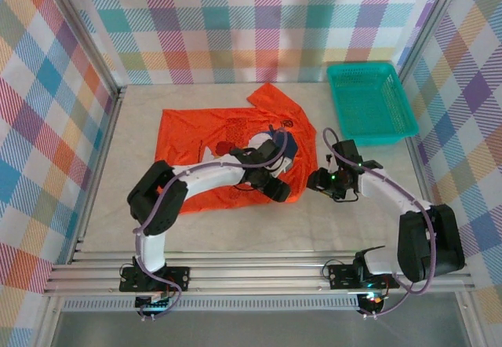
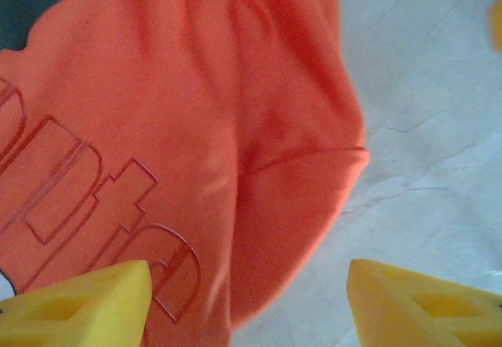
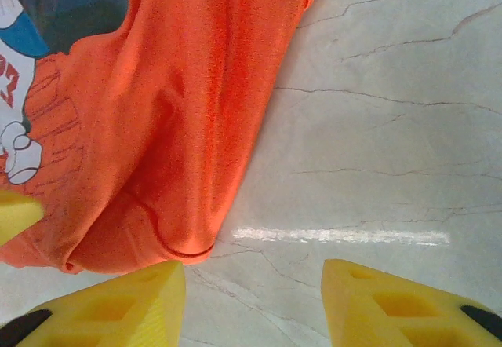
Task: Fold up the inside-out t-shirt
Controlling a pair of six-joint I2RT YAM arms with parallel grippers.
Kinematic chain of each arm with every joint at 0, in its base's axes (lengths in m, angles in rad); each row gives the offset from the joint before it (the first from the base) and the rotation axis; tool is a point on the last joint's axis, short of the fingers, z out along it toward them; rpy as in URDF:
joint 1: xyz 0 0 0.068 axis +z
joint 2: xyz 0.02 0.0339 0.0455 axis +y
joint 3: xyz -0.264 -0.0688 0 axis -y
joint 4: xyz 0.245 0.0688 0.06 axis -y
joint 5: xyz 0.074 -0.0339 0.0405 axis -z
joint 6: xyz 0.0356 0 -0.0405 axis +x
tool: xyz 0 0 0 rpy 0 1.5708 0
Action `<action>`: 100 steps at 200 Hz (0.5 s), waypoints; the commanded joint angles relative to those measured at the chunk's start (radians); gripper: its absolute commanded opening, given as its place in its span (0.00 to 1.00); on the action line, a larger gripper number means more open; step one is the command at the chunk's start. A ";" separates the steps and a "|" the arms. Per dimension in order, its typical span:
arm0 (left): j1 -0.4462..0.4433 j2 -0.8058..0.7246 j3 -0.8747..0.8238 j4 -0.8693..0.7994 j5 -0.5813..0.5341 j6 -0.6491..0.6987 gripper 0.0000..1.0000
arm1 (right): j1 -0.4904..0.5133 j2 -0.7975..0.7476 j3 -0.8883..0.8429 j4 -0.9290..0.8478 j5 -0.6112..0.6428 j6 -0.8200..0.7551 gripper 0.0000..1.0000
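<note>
The inside-out t-shirt (image 1: 196, 139) lies spread on the table, bright orange-red, with a blue and white print (image 1: 284, 144) near its right side. My left gripper (image 1: 276, 191) hovers over the shirt's near right corner. In the left wrist view that gripper (image 2: 249, 308) is open, one yellow finger (image 2: 78, 308) over the cloth (image 2: 196, 127) and the other over bare table. My right gripper (image 1: 318, 180) sits just right of the shirt. In its wrist view it (image 3: 252, 304) is open above bare table, with the shirt's hem corner (image 3: 184, 241) just left of the gap.
A teal plastic basket (image 1: 369, 100) stands at the back right. The pale marbled table (image 1: 235, 237) stretches in front of the shirt. Checked cloth walls close in the sides and back. A yellow fingertip (image 3: 14, 213) of the left gripper shows at the right wrist view's left edge.
</note>
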 commanded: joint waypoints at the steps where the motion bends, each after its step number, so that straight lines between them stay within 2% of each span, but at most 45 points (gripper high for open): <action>1: -0.005 0.062 0.073 -0.081 -0.046 0.057 0.65 | -0.005 -0.023 -0.015 -0.003 -0.047 0.020 0.49; 12: -0.005 0.087 0.090 -0.093 -0.044 0.063 0.62 | -0.004 -0.020 -0.020 0.010 -0.062 0.028 0.49; 23: -0.006 0.107 0.099 -0.096 -0.047 0.069 0.53 | -0.003 -0.011 -0.023 0.023 -0.074 0.035 0.48; 33: -0.005 0.119 0.116 -0.114 -0.050 0.075 0.36 | -0.003 0.003 -0.024 0.037 -0.091 0.042 0.48; 42: -0.004 0.126 0.137 -0.140 -0.048 0.077 0.16 | -0.002 0.021 -0.028 0.056 -0.106 0.053 0.47; 51: 0.000 0.121 0.154 -0.158 -0.052 0.071 0.00 | 0.004 0.043 -0.029 0.082 -0.120 0.070 0.47; 100: 0.051 -0.027 0.152 -0.126 -0.041 -0.027 0.00 | 0.033 0.238 0.047 0.240 -0.146 0.159 0.44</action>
